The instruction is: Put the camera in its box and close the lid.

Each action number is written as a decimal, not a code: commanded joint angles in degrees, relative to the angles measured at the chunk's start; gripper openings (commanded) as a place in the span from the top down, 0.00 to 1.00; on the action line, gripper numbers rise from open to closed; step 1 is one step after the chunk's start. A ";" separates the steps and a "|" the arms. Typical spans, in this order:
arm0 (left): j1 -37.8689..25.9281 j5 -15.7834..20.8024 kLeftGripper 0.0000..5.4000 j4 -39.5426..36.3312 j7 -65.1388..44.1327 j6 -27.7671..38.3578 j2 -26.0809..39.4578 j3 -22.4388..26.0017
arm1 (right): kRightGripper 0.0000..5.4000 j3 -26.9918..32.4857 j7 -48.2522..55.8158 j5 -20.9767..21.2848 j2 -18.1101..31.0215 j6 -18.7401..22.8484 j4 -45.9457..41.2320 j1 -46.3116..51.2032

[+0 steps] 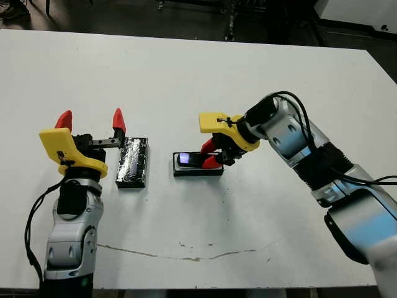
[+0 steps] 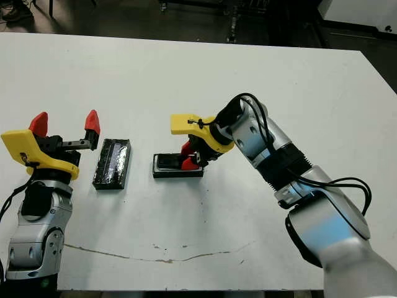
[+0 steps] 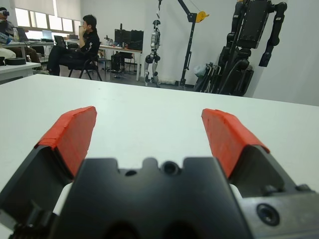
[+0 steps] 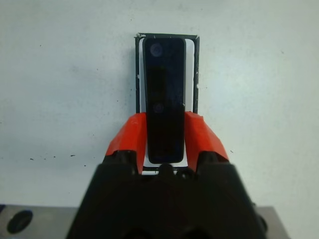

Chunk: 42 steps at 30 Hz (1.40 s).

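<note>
Red fingers [image 4: 199,137] of our right tool [image 4: 165,142] are clenched on the camera's [image 4: 164,94] long edges at its near end, holding it lengthwise over the box [image 1: 197,171] w/ its far end already above the white lining, presumably so it can drop in square w/o catching the black walls. Our left tool [image 1: 91,121] hangs released w/ fingers spread & nothing between them, just beside the lid [image 1: 133,162], which lies flat on the tabletop [image 1: 186,74] left of the box & apart from it — prob. parked there ready for closing once we let go of the camera.
</note>
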State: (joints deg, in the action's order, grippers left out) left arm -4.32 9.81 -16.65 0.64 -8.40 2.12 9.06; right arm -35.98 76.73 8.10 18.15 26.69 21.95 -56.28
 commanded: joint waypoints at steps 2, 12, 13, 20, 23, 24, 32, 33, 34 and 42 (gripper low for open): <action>1.07 0.01 0.00 -0.21 0.18 -0.47 -0.02 0.13 | 0.68 -0.30 -0.09 0.83 0.53 0.69 -0.08 0.57; 1.23 -0.49 0.00 -0.47 0.48 -0.61 -0.09 -0.15 | 0.68 -0.42 -0.35 1.66 0.84 0.32 -0.62 0.61; 1.29 -0.39 0.00 -0.50 0.36 -0.58 -0.08 -0.15 | 0.68 -0.41 -0.43 1.75 0.85 0.41 -0.70 0.67; 1.49 -0.49 0.00 -0.58 0.23 -0.38 -0.03 -0.29 | 0.68 -0.07 -0.67 1.93 0.72 0.93 -0.67 0.86; 1.53 -0.12 0.00 -0.55 0.14 -0.22 -0.20 -0.20 | 0.68 -0.45 -0.93 2.46 0.90 0.43 -1.37 0.83; 1.52 -0.04 0.00 -0.52 0.06 -0.22 -0.17 -0.19 | 0.68 -0.59 -0.87 2.64 1.02 -0.35 -1.50 0.81; 1.64 0.34 0.00 -0.32 -0.55 0.12 0.20 -0.22 | 0.68 -0.69 -0.67 3.23 0.85 0.34 -1.90 0.60; 1.66 0.33 0.00 -0.37 -0.46 -0.01 0.14 -0.18 | 0.68 -0.62 -0.61 3.17 0.83 0.27 -1.81 0.63; 1.66 0.29 0.00 -0.43 -0.34 -0.15 0.10 -0.16 | 0.68 -0.53 -0.59 3.10 0.80 0.24 -1.74 0.68; 1.73 0.20 0.00 -0.39 -0.26 0.13 -0.11 -0.26 | 0.60 -0.53 -0.50 3.05 0.55 1.68 -1.56 0.59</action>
State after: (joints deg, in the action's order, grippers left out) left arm -3.64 10.03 -17.06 0.45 -8.39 2.10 8.82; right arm -36.33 76.55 10.73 18.08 27.54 20.04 -56.13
